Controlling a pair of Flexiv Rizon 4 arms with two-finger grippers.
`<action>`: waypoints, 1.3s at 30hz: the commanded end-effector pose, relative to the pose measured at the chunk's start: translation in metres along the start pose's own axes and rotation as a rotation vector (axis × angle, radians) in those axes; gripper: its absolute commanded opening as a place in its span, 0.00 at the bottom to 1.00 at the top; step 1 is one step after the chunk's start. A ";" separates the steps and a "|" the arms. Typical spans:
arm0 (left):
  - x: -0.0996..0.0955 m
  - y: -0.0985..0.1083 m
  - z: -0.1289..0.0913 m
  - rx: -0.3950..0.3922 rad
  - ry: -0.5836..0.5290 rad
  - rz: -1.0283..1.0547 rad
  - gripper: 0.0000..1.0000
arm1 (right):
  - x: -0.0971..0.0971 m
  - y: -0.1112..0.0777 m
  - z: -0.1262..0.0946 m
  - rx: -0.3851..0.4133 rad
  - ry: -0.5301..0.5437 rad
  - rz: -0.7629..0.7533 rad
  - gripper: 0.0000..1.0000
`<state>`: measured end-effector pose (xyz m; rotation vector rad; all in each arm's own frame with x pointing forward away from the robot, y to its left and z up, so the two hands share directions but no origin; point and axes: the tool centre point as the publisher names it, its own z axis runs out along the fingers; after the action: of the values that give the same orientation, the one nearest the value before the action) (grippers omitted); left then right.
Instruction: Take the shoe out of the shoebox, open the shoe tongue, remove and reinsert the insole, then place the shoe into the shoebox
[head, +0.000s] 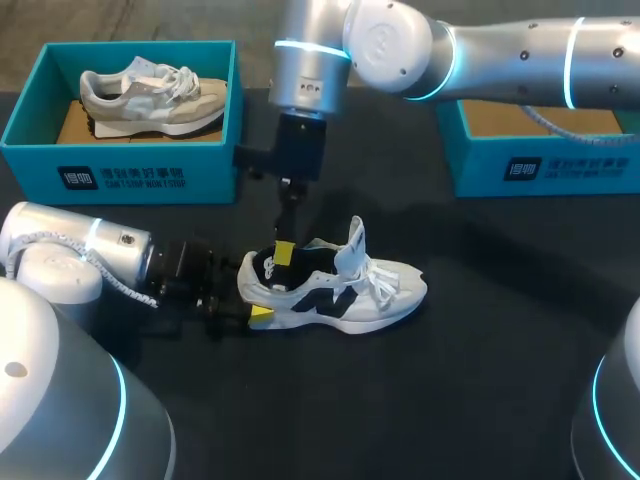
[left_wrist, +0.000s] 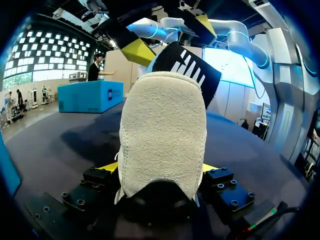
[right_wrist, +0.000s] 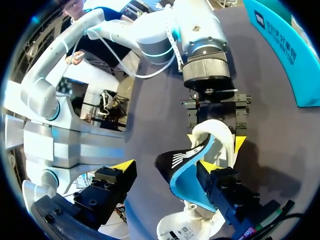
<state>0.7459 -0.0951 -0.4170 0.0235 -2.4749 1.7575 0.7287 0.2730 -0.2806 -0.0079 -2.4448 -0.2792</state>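
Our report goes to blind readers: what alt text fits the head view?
A white-and-black sneaker lies on a dark table, its heel clamped by the left gripper; the right gripper is down at its opening. Back left, a blue box holds a grey sneaker.

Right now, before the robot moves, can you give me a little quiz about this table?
1. True or false: the grey suede sneaker lies inside a teal cardboard box.
2. What is the yellow-tipped left gripper shut on? A the heel of the white-and-black sneaker, B its laces, C a box.
3. Fill in: the black insole with a blue underside sticks up out of the white-and-black ___.
Key: 1 true; 2 A; 3 sneaker.
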 end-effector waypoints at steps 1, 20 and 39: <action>0.000 0.004 0.001 0.000 0.000 -0.001 0.00 | 0.002 0.001 0.003 0.001 0.000 0.003 0.81; 0.000 0.004 0.001 0.000 0.000 -0.001 0.00 | 0.008 0.003 0.013 0.010 0.032 0.012 0.69; 0.000 0.004 0.001 0.000 0.000 -0.001 0.00 | 0.002 0.003 0.020 0.024 0.053 0.007 0.36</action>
<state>0.7458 -0.0951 -0.4170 0.0234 -2.4749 1.7574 0.7136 0.2782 -0.2908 -0.0025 -2.3997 -0.2482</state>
